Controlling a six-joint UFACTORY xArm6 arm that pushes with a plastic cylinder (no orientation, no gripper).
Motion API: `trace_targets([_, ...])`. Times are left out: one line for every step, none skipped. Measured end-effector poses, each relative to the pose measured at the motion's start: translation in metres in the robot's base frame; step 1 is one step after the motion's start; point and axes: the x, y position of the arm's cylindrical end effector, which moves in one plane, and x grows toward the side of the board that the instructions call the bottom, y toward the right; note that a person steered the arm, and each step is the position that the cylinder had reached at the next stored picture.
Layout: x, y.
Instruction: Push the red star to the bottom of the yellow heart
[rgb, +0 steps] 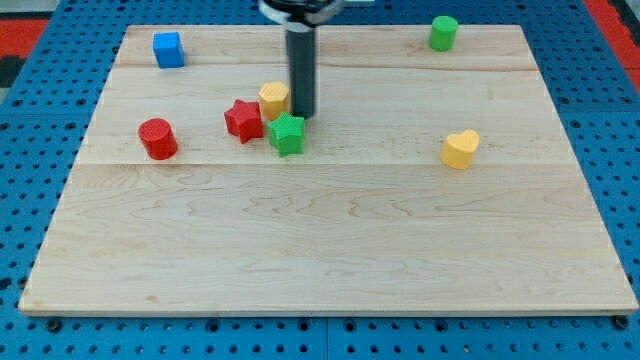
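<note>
The red star (242, 120) lies left of the board's middle, touching a yellow block (274, 99) at its upper right and close to a green star (287, 134) at its right. The yellow heart (460, 149) lies far off at the view's right. My tip (303, 115) stands just right of the yellow block and just above the green star, a short way right of the red star.
A red cylinder (157, 138) sits at the view's left, a blue cube (168, 49) at the top left, a green cylinder (443, 32) at the top right. The wooden board (330, 250) ends in a blue pegboard surround.
</note>
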Motion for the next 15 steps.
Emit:
trace_targets([-0.018, -0.042])
trace_targets([-0.021, -0.091])
trace_targets([0.016, -0.098])
trace_targets([0.025, -0.092])
trace_targets([0.000, -0.101])
trace_targets([0.007, -0.065])
trace_targets([0.008, -0.050])
trace_targets([0.054, -0.033])
trace_targets([0.105, -0.018])
trace_targets([0.137, -0.010])
trace_targets([0.113, -0.041])
trace_targets([0.075, -0.050])
trace_targets([0.107, -0.009])
trace_targets([0.152, 0.054])
trace_targets([0.149, 0.052])
